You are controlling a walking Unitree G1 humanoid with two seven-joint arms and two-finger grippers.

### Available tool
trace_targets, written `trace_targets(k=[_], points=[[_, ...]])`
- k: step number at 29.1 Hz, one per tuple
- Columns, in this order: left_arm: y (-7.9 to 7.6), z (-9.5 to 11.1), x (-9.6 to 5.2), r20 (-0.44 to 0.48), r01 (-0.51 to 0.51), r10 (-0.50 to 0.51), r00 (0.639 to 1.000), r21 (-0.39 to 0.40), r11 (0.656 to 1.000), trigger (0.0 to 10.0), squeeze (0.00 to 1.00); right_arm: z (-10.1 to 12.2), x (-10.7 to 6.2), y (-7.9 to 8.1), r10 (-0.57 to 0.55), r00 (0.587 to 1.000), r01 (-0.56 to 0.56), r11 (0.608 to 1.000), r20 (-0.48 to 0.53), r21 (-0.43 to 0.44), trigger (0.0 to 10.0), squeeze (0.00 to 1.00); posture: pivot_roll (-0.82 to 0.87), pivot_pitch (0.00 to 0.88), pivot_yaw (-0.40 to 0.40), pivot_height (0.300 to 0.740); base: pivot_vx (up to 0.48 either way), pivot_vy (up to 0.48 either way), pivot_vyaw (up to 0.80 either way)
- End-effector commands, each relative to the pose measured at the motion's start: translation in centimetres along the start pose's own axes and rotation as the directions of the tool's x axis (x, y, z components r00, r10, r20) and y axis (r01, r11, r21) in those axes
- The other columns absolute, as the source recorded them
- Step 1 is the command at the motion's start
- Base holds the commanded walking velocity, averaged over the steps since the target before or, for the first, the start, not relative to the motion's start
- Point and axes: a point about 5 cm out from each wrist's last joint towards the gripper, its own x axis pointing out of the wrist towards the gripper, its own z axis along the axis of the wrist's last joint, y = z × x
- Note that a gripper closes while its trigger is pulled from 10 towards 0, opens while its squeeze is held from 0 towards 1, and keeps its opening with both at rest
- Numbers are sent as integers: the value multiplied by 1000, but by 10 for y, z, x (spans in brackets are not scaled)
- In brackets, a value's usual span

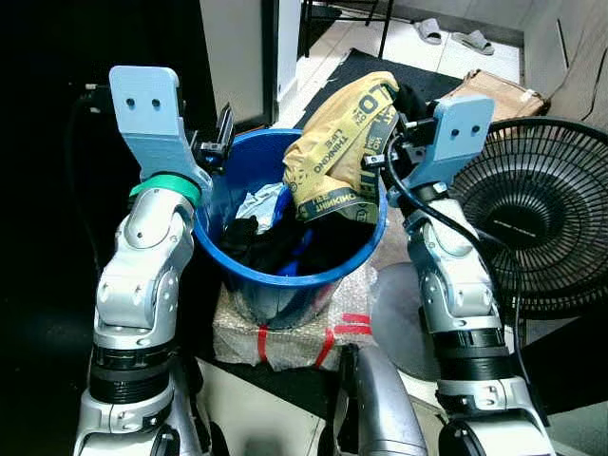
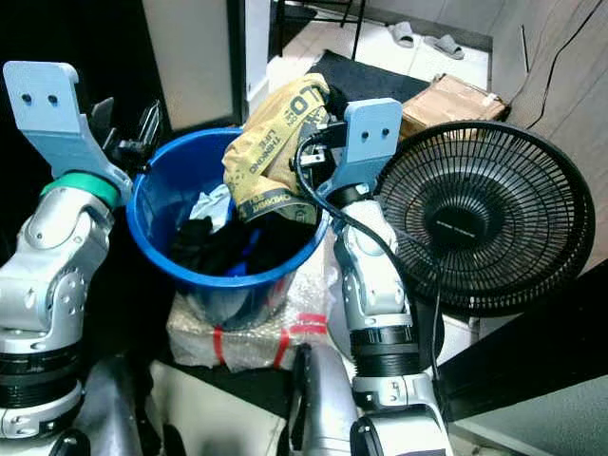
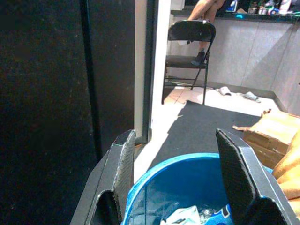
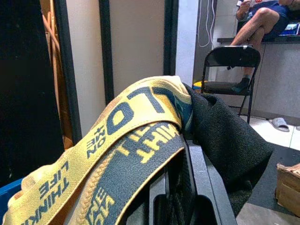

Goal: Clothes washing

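The robot's two silver arms are reaching up from the bottom of the head views, one on each side of a blue bucket. The bucket is sitting on a lump of bubble wrap with red tape on it, down on the floor.

The left end effector is waiting at the bucket's left rim. Its two black fingers are spread wide apart and are holding nothing. In the left wrist view the rim is showing between them.

The right end effector is pinching clothes at the bucket's right rim. It is holding up a yellow cloth with dark letters, and a black garment is bunched up with it. Both are draping over the black fingers in the right wrist view. The bottom of the yellow cloth is hanging down inside the bucket.

More laundry is lying in the bucket: dark clothes, something blue, and a pale crumpled piece.

The clothes look soft, floppy and light. They should not break, but they can slip, sag and drag other pieces along. A thick bunched fold looks like the best place to grab, not a thin edge.

A black fan is standing just beside the right arm, so swinging cloth could catch on it. A cardboard box is sitting farther back.
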Motion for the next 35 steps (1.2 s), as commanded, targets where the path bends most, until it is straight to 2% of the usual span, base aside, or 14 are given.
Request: trace_targets(k=[1, 13, 30, 35], points=[[-1, 0, 1, 6, 11, -11, 1000, -2, 1000, 10000, 0, 2, -2, -4, -22, 1000, 22, 1000, 5, 7, 10000, 0, 81, 52, 0, 504, 0, 0, 0], [-2, -3, 1, -1, 11, -11, 1000, 0, 1000, 10000, 0, 1, -2, -4, -26, 1000, 26, 1000, -3, 6, 10000, 0, 81, 57, 2, 544, 0, 0, 0], [-2, -7, -1, -15, 9, -9, 1000, 4, 1000, 10000, 0, -2, -4, -2, -25, 1000, 25, 1000, -15, 8, 10000, 0, 82, 64, 1, 624, 0, 0, 0], [-2, -7, -1, -17, 8, -8, 1000, 4, 1000, 10000, 0, -2, -4, -2, -24, 1000, 24, 1000, -16, 8, 10000, 0, 81, 67, 1, 634, 0, 0, 0]])
